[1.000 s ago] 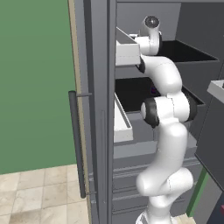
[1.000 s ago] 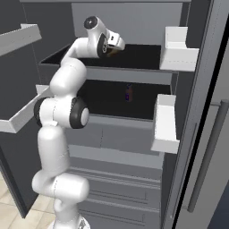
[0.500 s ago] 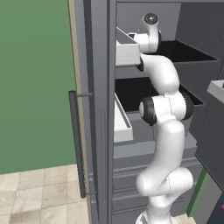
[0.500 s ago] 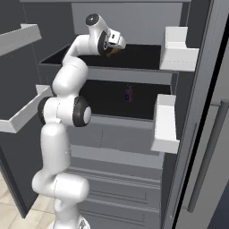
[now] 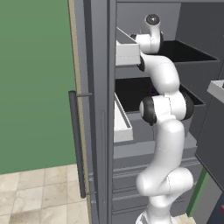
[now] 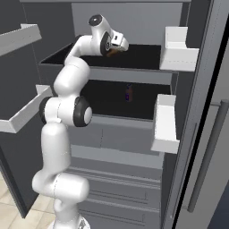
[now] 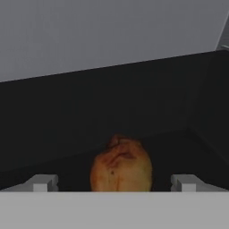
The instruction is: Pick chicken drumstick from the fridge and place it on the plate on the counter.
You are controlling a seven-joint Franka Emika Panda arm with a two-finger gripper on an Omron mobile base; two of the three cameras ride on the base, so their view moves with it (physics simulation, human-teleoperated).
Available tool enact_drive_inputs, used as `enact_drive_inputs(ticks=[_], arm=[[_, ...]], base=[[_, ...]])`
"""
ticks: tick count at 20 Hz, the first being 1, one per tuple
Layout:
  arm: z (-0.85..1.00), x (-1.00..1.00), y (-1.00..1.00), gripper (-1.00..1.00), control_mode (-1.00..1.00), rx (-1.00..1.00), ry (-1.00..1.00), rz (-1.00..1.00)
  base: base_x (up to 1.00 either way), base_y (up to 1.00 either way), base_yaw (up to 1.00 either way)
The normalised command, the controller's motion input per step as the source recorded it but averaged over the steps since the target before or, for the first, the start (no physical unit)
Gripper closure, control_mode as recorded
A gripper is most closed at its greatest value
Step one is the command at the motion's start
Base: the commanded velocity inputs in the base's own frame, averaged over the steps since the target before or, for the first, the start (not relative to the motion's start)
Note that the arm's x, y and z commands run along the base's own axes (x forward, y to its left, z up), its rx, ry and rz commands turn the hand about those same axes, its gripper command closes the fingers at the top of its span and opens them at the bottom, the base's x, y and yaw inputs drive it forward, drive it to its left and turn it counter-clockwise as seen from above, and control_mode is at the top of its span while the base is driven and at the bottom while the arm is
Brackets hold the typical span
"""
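Observation:
The fridge [image 6: 129,22] stands open, and my arm reaches into its upper dark shelf [image 6: 143,56]. The chicken drumstick [image 7: 121,165], an orange-brown lump, lies on that shelf. In the hand view it sits right ahead, between my two fingertips [image 7: 42,182]. My gripper [image 7: 114,182] is open and holds nothing. In the right base view the gripper [image 6: 121,45] hovers just over the drumstick [image 6: 114,52]. From the left base view my wrist [image 5: 151,35] is at the upper shelf's front. The plate and the counter are out of view.
A tiny purple item [image 6: 129,92] stands on the lower shelf. White door bins [image 6: 179,47] hang on the right door, others [image 5: 122,122] on the left door. A long dark bar handle [image 5: 76,144] runs down the left door. Drawers sit below the shelves.
The hand has turned a little and edged closer over the drumstick on the upper shelf. The jaws have stayed open.

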Motion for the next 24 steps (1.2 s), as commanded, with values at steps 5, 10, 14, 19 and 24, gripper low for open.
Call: enact_drive_inputs(ticks=[5,10,14,19,24], arm=[[-0.15,0.01,-0.06,-1.00,-1.00,0.00,0.03,-0.01],[0.00,0.00,0.00,-1.00,-1.00,0.00,0.00,0.00],[-0.05,0.00,0.00,1.00,-1.00,0.00,0.00,0.00],[-0.06,0.00,0.00,1.00,-1.00,0.00,0.00,0.00],[-0.01,0.00,0.00,1.00,-1.00,0.00,0.00,0.00]], base=[[0.00,0.00,0.00],[0.00,0.00,0.00],[0.00,0.00,0.00],[0.00,0.00,0.00],[0.00,0.00,0.00]])
